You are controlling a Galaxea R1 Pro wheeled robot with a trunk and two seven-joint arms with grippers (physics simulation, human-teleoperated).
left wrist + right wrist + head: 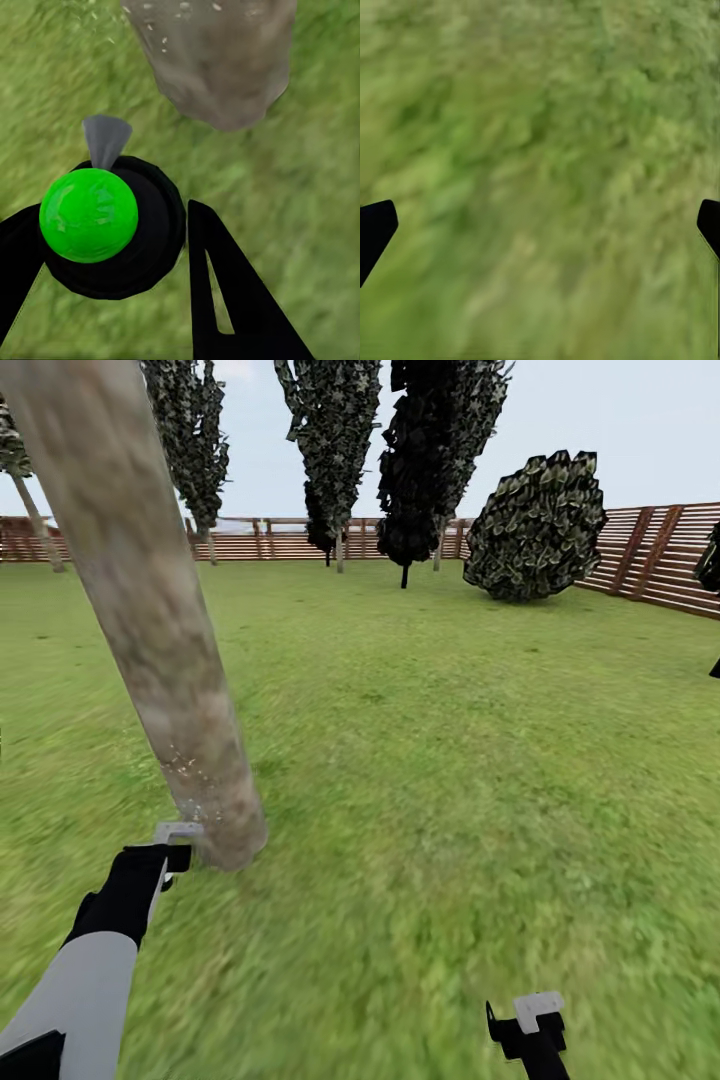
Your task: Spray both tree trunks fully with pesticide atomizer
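Note:
A thick mottled grey-brown tree trunk (150, 630) leans up from the grass (420, 780). My left gripper (175, 853) sits right beside the trunk's base. In the left wrist view the left gripper (112, 221) is shut on the pesticide atomizer (90, 214), a black body with a bright green round top. Its grey nozzle (105, 139) points toward the foot of the trunk (217, 60). Tiny white specks of pesticide (195, 780) dot the lower trunk (161, 34). My right gripper (525, 1025) hangs open over bare grass (540, 150).
A second pale leaning trunk (35, 520) stands far off at the left by the brown slat fence (660, 555). Slim dark-leaved trees (330, 450) and a round bush (535, 525) line the back. Open lawn stretches to the right.

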